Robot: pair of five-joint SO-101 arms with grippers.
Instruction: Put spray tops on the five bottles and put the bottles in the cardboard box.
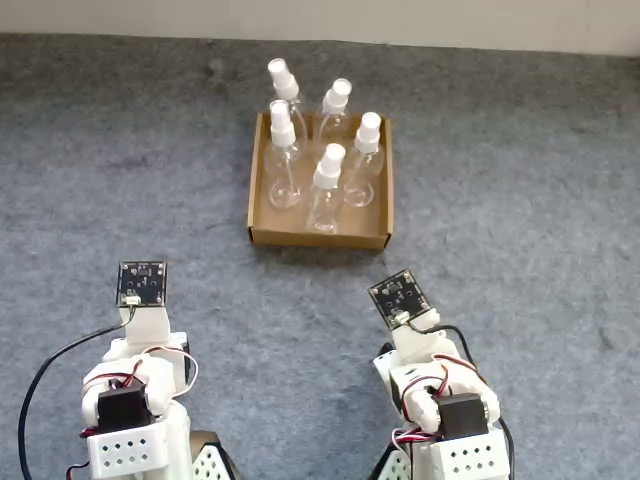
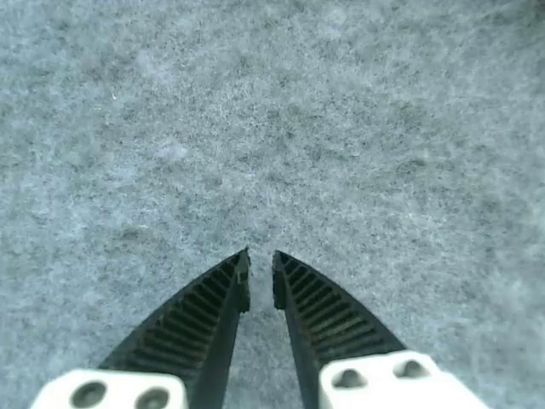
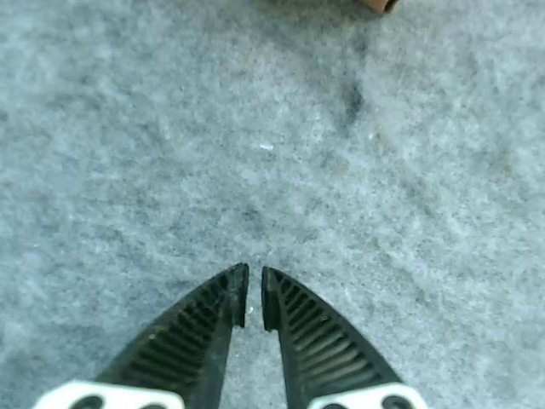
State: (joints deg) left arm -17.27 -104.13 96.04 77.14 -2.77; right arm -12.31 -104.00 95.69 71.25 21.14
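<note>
The cardboard box [image 1: 318, 238] sits at the middle far side of the grey carpet. Several clear bottles stand upright in it, each with a white spray top, such as the front one [image 1: 326, 190] and the back left one [image 1: 285, 85]. Both arms are drawn back at the near edge, well short of the box. My left gripper [image 2: 261, 277] hovers over bare carpet, shut with nothing between its black ribbed fingers [image 2: 204, 324]. My right gripper [image 3: 254, 294] is likewise shut over bare carpet, and a corner of the box [image 3: 379, 4] shows beyond it.
Grey carpet [image 1: 120, 180] spreads wide on both sides of the box and between the box and the arms. A pale wall strip [image 1: 400, 20] bounds the far edge. The left arm's base [image 1: 130, 420] and right arm's base [image 1: 445, 420] stand at the near edge.
</note>
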